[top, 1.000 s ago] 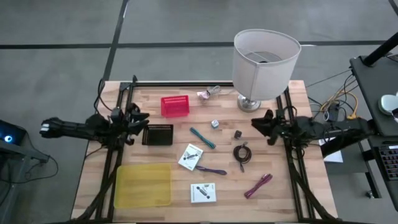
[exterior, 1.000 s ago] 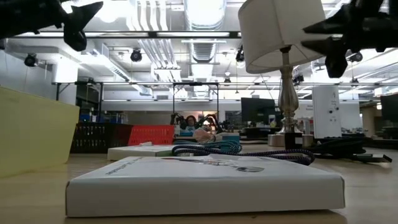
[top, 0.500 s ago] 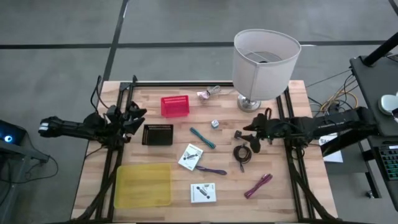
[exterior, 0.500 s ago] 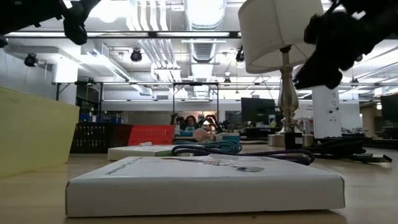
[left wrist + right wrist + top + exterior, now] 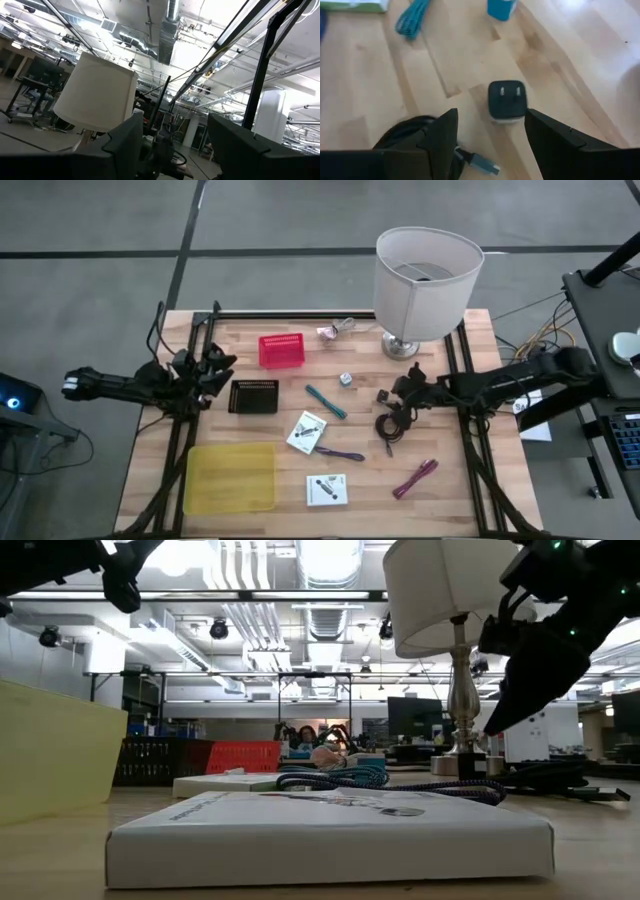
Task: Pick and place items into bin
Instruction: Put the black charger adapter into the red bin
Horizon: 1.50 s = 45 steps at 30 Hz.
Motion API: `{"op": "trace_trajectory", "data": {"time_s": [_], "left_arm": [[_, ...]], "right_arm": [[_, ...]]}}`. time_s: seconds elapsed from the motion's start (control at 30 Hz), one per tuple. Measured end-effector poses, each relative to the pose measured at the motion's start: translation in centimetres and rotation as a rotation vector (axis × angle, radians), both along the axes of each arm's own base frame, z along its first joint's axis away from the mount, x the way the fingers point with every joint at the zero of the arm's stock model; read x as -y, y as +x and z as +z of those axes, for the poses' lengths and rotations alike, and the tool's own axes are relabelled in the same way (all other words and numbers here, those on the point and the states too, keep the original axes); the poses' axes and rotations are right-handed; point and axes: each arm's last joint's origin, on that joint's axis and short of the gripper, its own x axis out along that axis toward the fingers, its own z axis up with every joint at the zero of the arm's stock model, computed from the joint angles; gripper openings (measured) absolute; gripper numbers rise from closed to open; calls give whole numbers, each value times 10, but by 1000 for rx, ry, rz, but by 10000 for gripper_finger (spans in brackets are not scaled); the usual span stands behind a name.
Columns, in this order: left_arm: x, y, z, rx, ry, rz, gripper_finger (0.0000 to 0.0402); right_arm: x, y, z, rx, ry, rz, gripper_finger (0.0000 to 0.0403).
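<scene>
My right gripper (image 5: pixel 400 398) is open and tipped down, hovering above the table between the dark cube (image 5: pixel 382 395) and the black coiled cable (image 5: pixel 387 426). In the right wrist view the gripper (image 5: pixel 490 120) has the dark cube (image 5: pixel 507 100) just ahead of its fingers and the cable (image 5: pixel 405 135) beside one finger. It touches neither. The teal bundled cable, grey cube (image 5: pixel 346 379), purple bundled cable, magenta stick (image 5: pixel 415 477) and two white boxes (image 5: pixel 307 431) (image 5: pixel 326 489) lie flat on the table. My left gripper (image 5: pixel 215 365) waits open, raised at the table's left edge.
A yellow bin (image 5: pixel 230 477) sits at the near left corner. A black basket (image 5: pixel 253 396) and a red basket (image 5: pixel 281 350) stand farther back. The big white lamp (image 5: pixel 425 280) stands at the far right, close behind my right arm. Bare wood lies between the items.
My right gripper has come down and tipped its fingers toward the dark cube and the cable. Nothing on the table has moved.
</scene>
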Motion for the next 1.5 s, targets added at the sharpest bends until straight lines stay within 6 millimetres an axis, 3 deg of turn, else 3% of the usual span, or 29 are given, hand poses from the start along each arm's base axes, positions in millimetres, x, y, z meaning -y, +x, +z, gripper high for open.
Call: {"op": "trace_trajectory", "data": {"time_s": [0.17,1.07,1.2,1.4,1.5], "left_arm": [[0,0,0,-1,0,0,206],[0,1,-5,-15,1,-1,206],[0,1,-5,-23,2,-1,206],[0,1,-5,-23,2,-1,206],[0,1,-5,-25,2,-1,206]], "right_arm": [[3,3,-7,-33,-67,-64,217],[10,28,-44,-100,-65,-112,214],[10,30,-47,-117,-66,-113,196],[10,34,-42,-94,-62,-115,131],[10,39,-36,-65,-58,-118,132]]}}
